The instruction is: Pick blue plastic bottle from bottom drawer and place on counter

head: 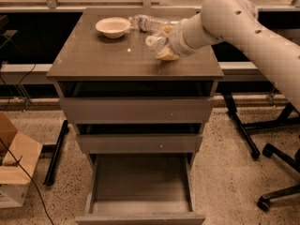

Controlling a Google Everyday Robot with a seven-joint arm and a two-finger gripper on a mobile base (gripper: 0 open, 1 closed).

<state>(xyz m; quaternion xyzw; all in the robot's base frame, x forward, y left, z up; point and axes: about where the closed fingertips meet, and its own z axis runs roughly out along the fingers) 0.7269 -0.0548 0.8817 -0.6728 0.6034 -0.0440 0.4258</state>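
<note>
Gripping the blue plastic bottle (152,41)

The gripper (163,48) clasps it, cap leftward, over the right of the counter (93,60). One bowl (113,27) and one clear water bottle (147,21) sit farther back. Of three drawers, only the bottom drawer (140,191) is pulled out.

Counter (93,60) — bowl (113,26) rear left, water bottle (149,22) just right of it | gripper (163,48) over right side, clasping small bottle (152,41) | bottom drawer (140,182) pulled out below.

I see the counter (93,62) carrying a bowl (113,26) and a clear water bottle (147,21), upper centre; the gripper (164,48) is over its right side.
</note>
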